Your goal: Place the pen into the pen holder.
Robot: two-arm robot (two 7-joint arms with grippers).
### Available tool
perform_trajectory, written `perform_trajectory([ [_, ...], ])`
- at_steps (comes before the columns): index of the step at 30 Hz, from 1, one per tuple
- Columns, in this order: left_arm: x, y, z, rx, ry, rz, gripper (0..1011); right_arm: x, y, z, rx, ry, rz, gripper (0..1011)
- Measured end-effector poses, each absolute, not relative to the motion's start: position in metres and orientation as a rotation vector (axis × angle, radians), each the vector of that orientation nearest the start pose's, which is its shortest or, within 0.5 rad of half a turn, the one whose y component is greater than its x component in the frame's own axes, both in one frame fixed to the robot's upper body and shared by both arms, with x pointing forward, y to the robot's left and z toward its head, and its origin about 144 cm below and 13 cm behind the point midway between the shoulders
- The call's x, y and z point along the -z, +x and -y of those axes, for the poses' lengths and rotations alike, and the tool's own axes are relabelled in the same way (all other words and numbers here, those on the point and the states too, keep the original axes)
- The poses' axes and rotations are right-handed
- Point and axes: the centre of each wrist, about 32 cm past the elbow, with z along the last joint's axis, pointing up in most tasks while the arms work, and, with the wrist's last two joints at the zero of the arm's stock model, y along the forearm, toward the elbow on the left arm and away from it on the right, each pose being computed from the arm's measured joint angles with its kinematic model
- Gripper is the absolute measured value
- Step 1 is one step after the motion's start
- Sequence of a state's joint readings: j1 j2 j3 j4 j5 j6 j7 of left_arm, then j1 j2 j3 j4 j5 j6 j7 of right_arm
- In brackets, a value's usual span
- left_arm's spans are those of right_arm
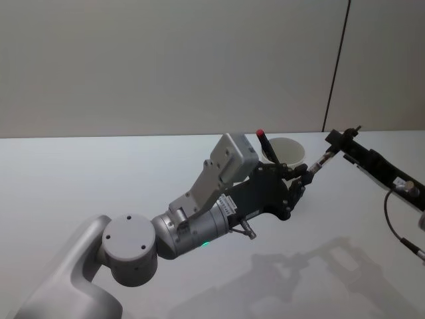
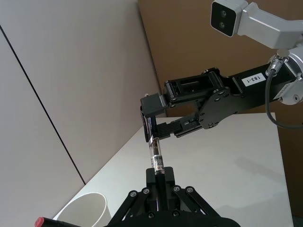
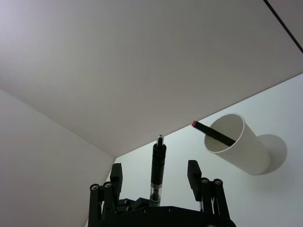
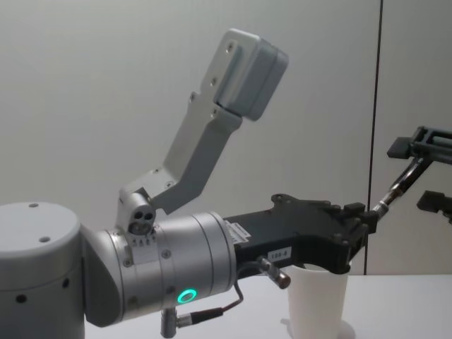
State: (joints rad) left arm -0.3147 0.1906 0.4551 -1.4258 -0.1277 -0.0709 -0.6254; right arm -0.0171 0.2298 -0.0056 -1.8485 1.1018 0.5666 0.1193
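White paper is forming the pen holder [image 1: 294, 155], a tapered cup with a rolled rim, standing on the smooth, matte pale table [image 1: 99, 179] just beyond the left gripper [image 1: 300, 181]. A black pen with a red cap [image 1: 263, 141] is leaning inside it, against the rim.

The left gripper is reaching across from the robot's left, its black fingers pinching one end of the pen [image 1: 317, 166]. This pen is a slim, rigid stick with a clear barrel, dark fittings and a small printed band. It is slanting up and away toward the right gripper [image 4: 420, 173], whose fingers [image 4: 406, 147] are standing well apart on either side of its far end and not clamping it.

Judging by this, the pen is sitting in the left gripper alone, in the air beside the cup, and the handover to the right gripper is beginning. The next move is likely calling for closing the right fingers on the pen's far end and opening the left gripper to let it go. The light cup could tip if nudged.
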Motion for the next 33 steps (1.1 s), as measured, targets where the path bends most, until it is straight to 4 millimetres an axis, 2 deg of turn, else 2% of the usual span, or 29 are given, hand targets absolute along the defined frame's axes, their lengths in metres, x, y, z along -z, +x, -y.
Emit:
perform_trajectory([
  [3,-1.1842,0.5207,-0.1526,-0.531,0.054,0.216,114,-1.2259,0.4456,0.2691,0.954,0.389,-0.789,829],
  [4,-1.1842,0.5207,-0.1526,-0.53,0.054,0.216,113,-1.2259,0.4457,0.2688,0.955,0.391,-0.789,777],
  [5,-1.1842,0.5207,-0.1526,-0.53,0.054,0.216,113,-1.226,0.4457,0.2687,0.956,0.392,-0.789,777],
  [8,-1.1842,0.5207,-0.1526,-0.531,0.054,0.216,114,-1.2261,0.4458,0.2684,0.958,0.399,-0.791,660],
  [9,-1.1842,0.5207,-0.1526,-0.531,0.054,0.216,114,-1.2261,0.4458,0.2684,0.958,0.399,-0.791,660],
  [11,-1.1842,0.5207,-0.1526,-0.53,0.054,0.216,113,-1.2263,0.4459,0.2683,0.96,0.407,-0.793,578],
  [14,-1.1842,0.5207,-0.1526,-0.531,0.054,0.216,114,-1.2269,0.4462,0.2684,0.964,0.419,-0.798,506],
  [24,-1.1842,0.5207,-0.1526,-0.53,0.054,0.216,113,-1.2285,0.4466,0.2685,0.975,0.449,-0.811,138],
  [33,-1.1843,0.5207,-0.1525,-0.53,0.051,0.217,114,-1.2293,0.4468,0.2687,0.978,0.471,-0.822,110],
])
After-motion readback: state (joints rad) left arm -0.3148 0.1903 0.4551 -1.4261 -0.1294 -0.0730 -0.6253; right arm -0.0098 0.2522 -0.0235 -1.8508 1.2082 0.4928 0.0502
